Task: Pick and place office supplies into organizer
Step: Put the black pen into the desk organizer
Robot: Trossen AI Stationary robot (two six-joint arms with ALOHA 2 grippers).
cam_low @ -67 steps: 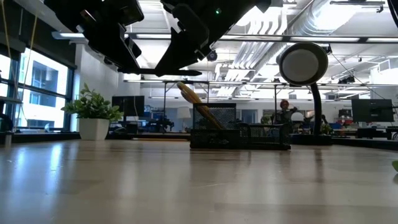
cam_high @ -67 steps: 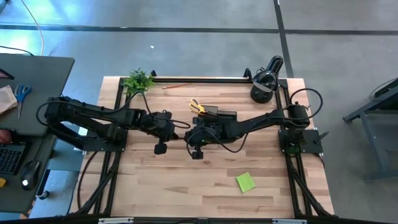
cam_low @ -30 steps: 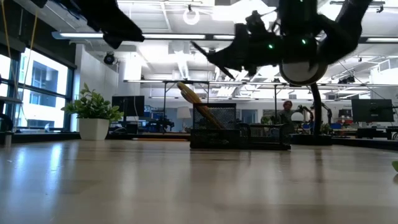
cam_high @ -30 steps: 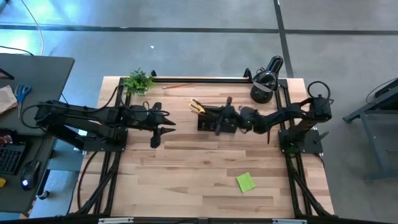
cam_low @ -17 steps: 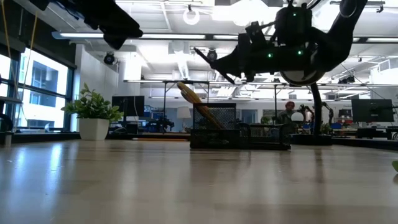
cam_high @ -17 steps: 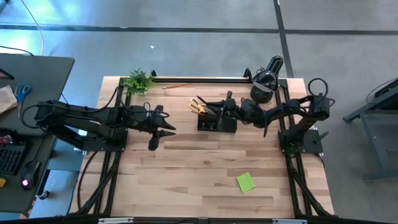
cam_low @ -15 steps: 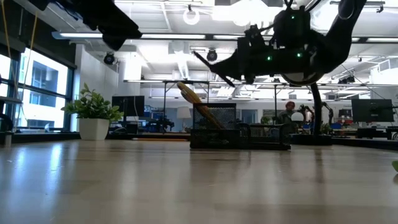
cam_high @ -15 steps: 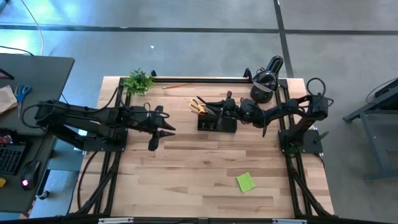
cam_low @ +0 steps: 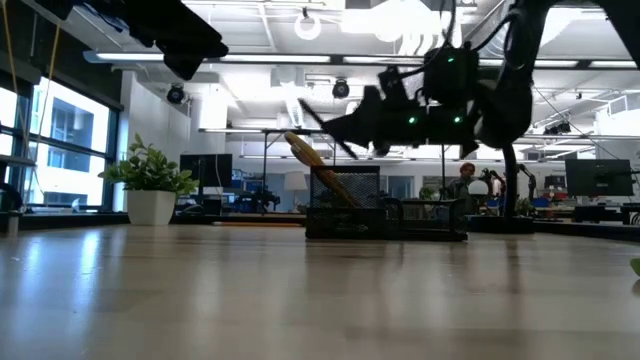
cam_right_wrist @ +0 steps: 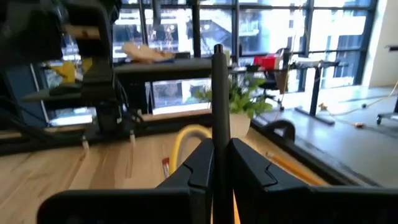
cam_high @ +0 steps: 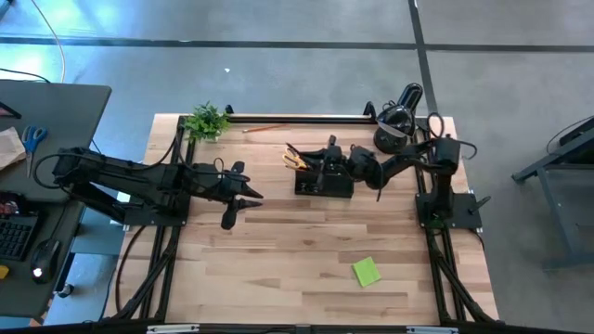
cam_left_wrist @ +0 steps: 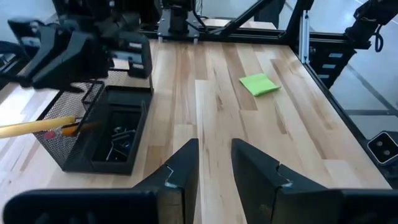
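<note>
My right gripper point(cam_high: 327, 167) is shut on a black pen point(cam_high: 299, 154) and hovers over the organizer point(cam_high: 325, 180), a black mesh tray that also shows in the low view point(cam_low: 385, 218) and the left wrist view point(cam_left_wrist: 93, 134). Yellow-handled scissors point(cam_high: 293, 160) lean out of its taller section. Tiny binder clips point(cam_left_wrist: 119, 142) lie in a low compartment. The lime-green sticky pad point(cam_high: 366, 272) lies flat nearer the table's near edge. An orange pencil point(cam_high: 263, 128) lies by the far edge. My left gripper point(cam_high: 247, 195) is open and waits left of the organizer. My right gripper pinches the black pen's shaft point(cam_right_wrist: 217, 134) between its two fingers, coming roughly level from the table's right. The pen is lifted clear. It sticks out past the fingertips, slanting up and toward the left point(cam_low: 318, 122), above the organizer's taller section.
A black domed lamp point(cam_high: 397, 119) stands at the far right corner, close behind my right arm. A small green plant point(cam_high: 206, 121) sits at the far left corner. Bare wood lies between the organizer and the sticky pad point(cam_left_wrist: 260, 84).
My right gripper has carried the pen from just in front of the organizer toward the table's far edge, to over the organizer. It has stayed at about the same height. The pen has stayed in the shut fingers.
</note>
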